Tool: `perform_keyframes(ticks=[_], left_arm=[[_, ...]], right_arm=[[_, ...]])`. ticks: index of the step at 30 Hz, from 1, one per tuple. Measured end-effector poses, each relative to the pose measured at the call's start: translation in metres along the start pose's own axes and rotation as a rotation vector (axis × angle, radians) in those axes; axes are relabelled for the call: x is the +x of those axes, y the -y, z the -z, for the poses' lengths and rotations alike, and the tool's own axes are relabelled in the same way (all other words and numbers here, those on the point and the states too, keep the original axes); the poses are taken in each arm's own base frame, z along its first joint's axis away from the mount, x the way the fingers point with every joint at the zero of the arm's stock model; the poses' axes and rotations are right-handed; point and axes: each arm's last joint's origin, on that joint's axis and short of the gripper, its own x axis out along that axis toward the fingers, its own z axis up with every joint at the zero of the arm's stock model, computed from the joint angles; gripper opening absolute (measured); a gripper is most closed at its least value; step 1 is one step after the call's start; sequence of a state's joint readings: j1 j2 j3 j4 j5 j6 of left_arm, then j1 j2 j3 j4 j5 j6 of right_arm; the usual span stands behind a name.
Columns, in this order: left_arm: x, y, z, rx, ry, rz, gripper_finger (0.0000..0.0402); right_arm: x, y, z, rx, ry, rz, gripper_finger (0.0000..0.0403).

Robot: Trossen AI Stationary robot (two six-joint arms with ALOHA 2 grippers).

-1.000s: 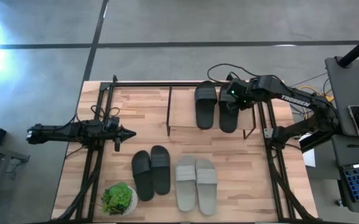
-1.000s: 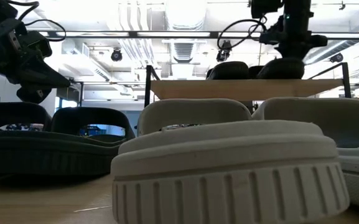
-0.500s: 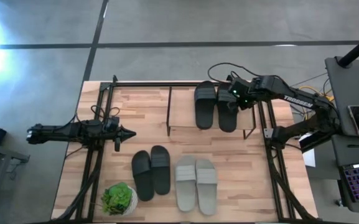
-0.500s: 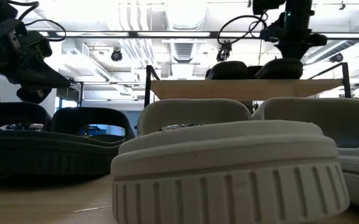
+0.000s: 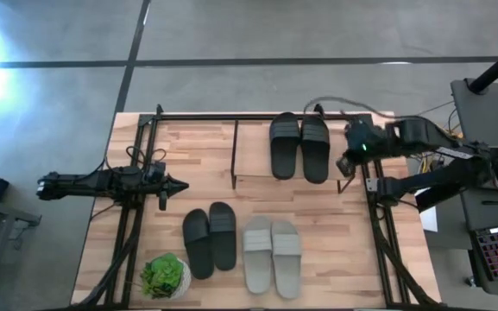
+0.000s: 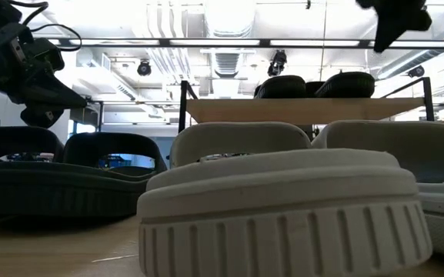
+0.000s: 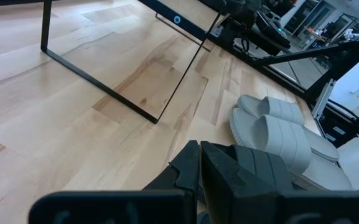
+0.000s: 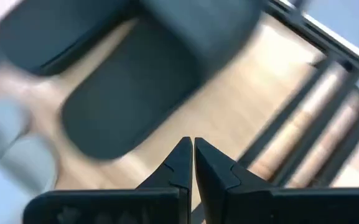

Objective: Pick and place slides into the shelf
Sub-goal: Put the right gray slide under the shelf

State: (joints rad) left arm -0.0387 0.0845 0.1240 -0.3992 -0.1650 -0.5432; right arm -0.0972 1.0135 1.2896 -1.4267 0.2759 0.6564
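Shelf: one black pair on its board.
Right tool: I see it clenched, empty, just beside the shelf.
Next slides: black pair and grey pair on the surface, long axes front-to-back.
Left tool: clenched, I judge it nearer them.

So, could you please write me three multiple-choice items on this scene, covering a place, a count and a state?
1. Where does the black pair nearest the right gripper lie?
A. on the shelf's top board
B. beside the potted plant
C. on the floor

2. How many slides lie on the table in front of the shelf?
A. two
B. four
C. six

3. How are the right gripper's fingers?
A. shut on a slide
B. wide open
C. shut, holding nothing

Answers:
1 A: the black pair rests on the shelf.
2 B: a black pair on the table and a light grey pair.
3 C: the right gripper has its fingertips together, nothing between.
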Motion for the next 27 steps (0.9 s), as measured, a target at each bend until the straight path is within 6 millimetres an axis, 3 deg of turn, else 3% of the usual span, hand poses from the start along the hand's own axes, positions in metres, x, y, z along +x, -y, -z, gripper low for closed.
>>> perform_keyframes(ticks=[6, 13, 19, 27], left_arm=[[0.0, 0.0, 0.0, 0.0, 0.0, 0.0, 0.0], [0.0, 0.0, 0.0, 0.0, 0.0, 0.0, 0.0], [0.0, 0.0, 0.0, 0.0, 0.0, 0.0, 0.0], [0.0, 0.0, 0.0, 0.0, 0.0, 0.0, 0.0]], right_arm=[[-0.008, -0.043, 0.024, -0.196, 0.029, -0.126, 0.0009], [0.012, -0.103, 0.05, -0.286, -0.082, -0.111, 0.0027], [0.015, -0.16, 0.076, -0.444, -0.149, -0.136, 0.0096], [0.031, -0.214, 0.11, -0.613, -0.113, -0.024, 0.0191]])
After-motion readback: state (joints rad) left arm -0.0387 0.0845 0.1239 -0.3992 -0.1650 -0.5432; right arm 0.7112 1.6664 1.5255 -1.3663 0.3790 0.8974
